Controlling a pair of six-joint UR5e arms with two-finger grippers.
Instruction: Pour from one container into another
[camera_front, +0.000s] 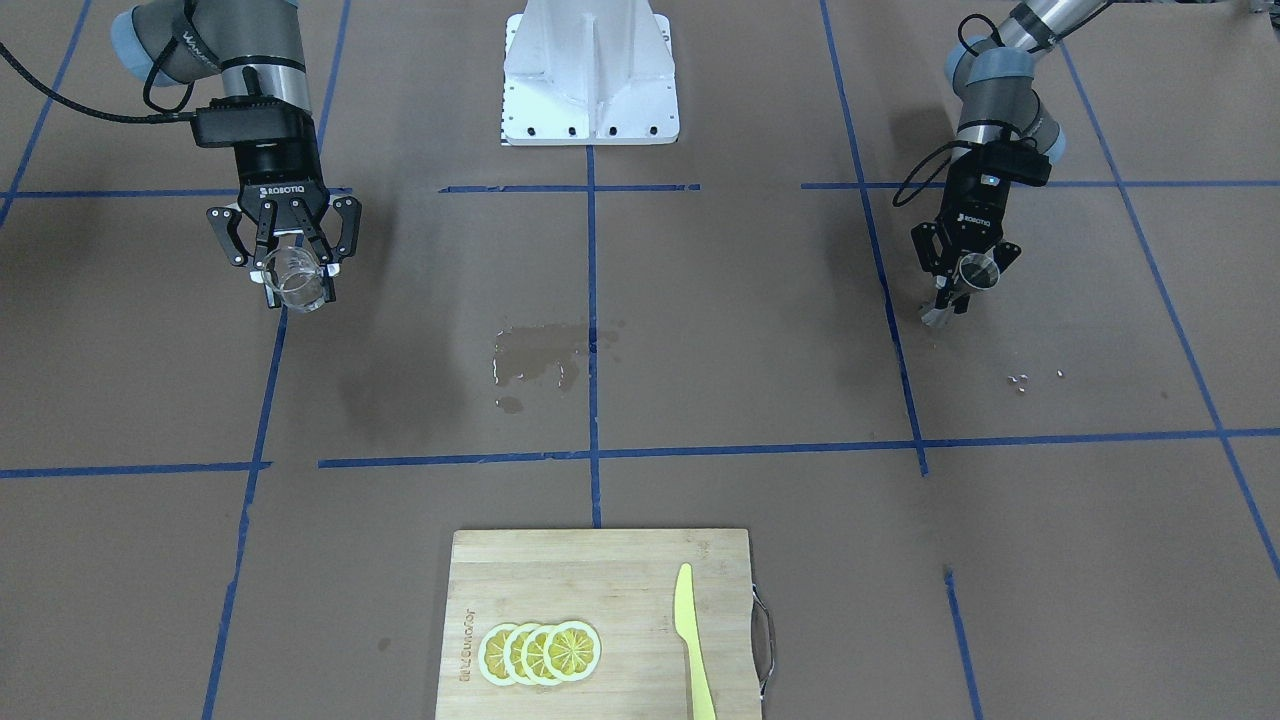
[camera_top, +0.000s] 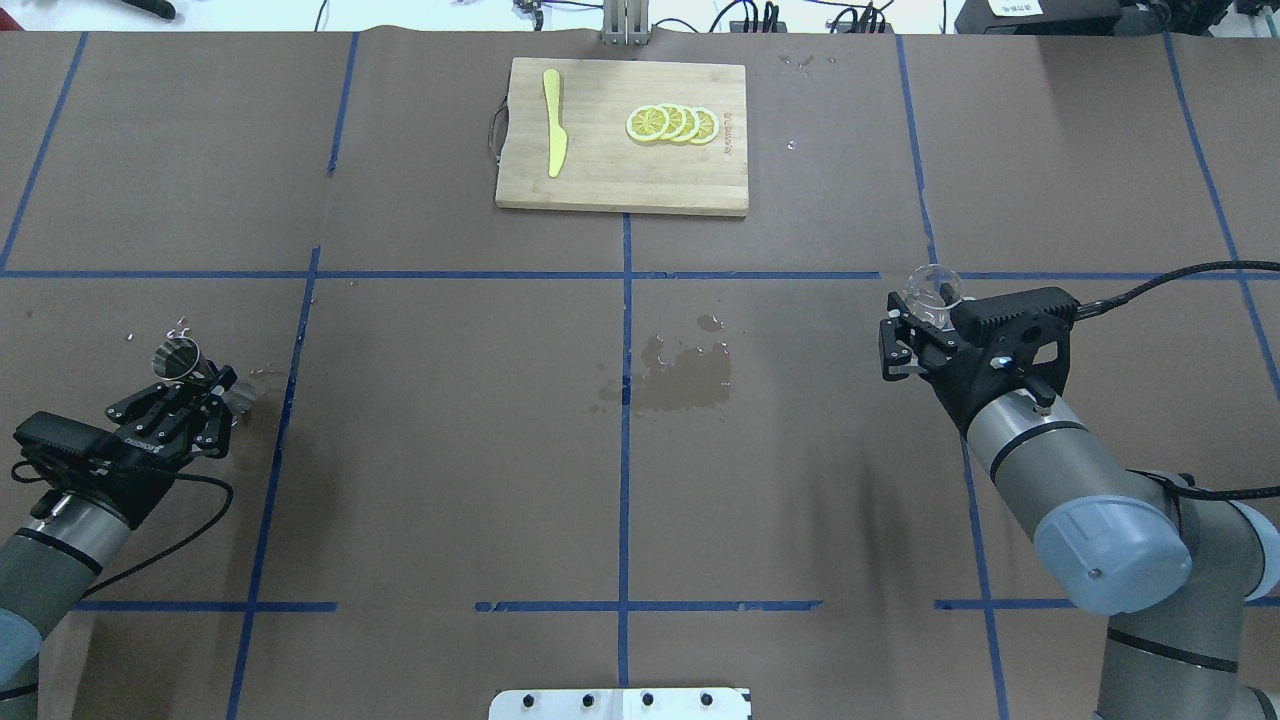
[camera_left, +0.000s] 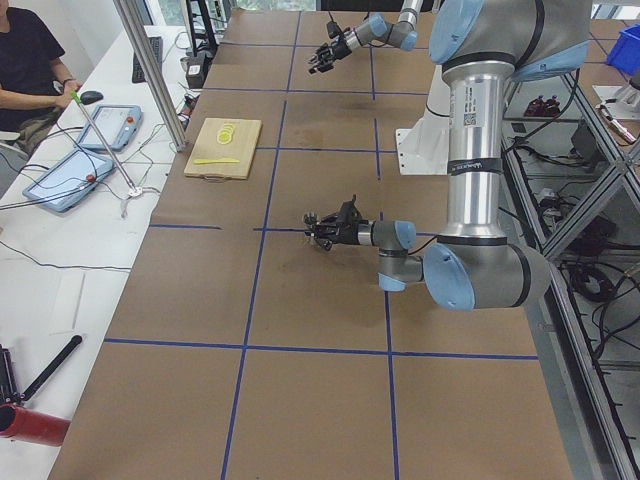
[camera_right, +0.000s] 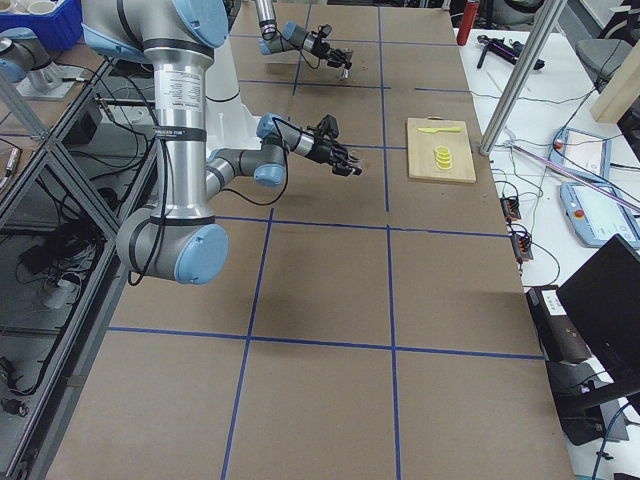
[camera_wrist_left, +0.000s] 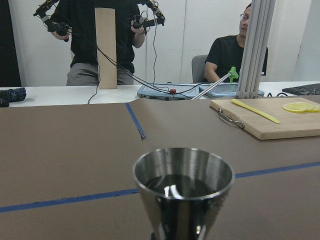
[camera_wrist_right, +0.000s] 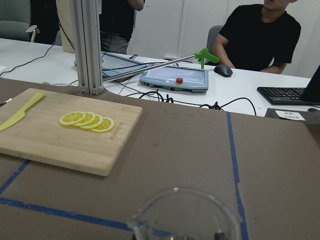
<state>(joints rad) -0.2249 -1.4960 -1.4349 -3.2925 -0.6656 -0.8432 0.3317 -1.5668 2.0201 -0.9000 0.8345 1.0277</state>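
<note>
Each arm has its own vessel, well apart across the bench (camera_front: 760, 330).
The right jaws are clenched on the glass (camera_front: 298, 282), short, round, clear and colourless, sitting between their tips. The left jaws grip the grey steel jigger (camera_wrist_left: 183, 192), which stands upright between them, its upper cone shiny with dark liquid pooled inside.

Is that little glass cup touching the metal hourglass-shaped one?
Apart. The overhead view shows the glass cup and the jigger held at opposite sides of the table, wide bare surface between them.
</note>
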